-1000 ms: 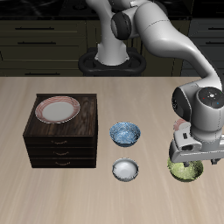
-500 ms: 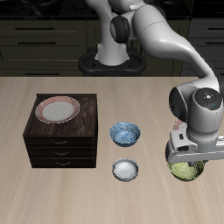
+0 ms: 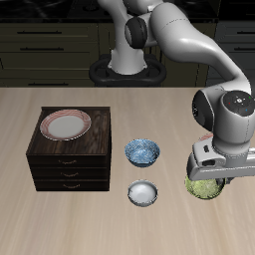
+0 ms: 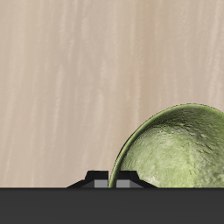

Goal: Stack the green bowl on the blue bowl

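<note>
I find no legible text, labels, brand marks, numbers or signs on any surface in either the exterior or the wrist view.

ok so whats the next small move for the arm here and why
Probably lift a little more, then carry toward the blue bowl. The gripper sits at the green bowl's rim, apparently gripping it, and the blue bowl stands apart, empty.

The pincer (image 3: 206, 182) hides the far part of the green bowl (image 3: 204, 188), and its fingertips cannot be made out there. In the wrist view the green bowl (image 4: 175, 149) is cut off by the picture's edge and by the pincer's dark body.
</note>
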